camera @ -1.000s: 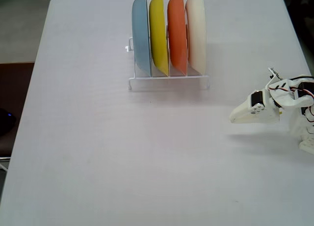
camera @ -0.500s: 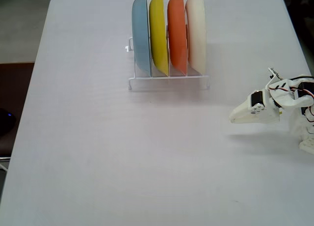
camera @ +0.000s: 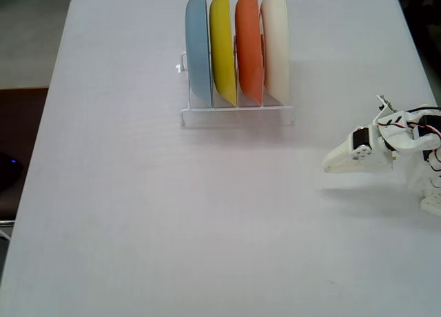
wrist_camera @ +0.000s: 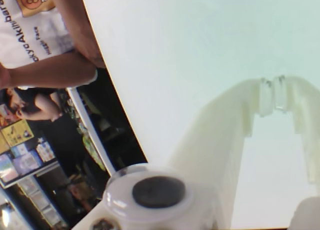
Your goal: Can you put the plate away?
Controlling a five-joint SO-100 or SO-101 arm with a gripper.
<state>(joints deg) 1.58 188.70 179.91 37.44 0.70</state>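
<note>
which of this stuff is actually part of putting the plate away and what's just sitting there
Part of the job:
- cream-white plate, standing upright in the rightmost slot in the fixed view
- white wire rack holding it
- gripper, shut and empty, off to the right

Just there:
- blue plate
- yellow plate
- orange plate
- table

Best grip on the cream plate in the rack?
Pinch the top rim of the cream plate, probably coming down from above. It stands on edge in the rack's rightmost slot in the fixed view, with the orange plate close beside it, but its rim and right side are free.
</note>
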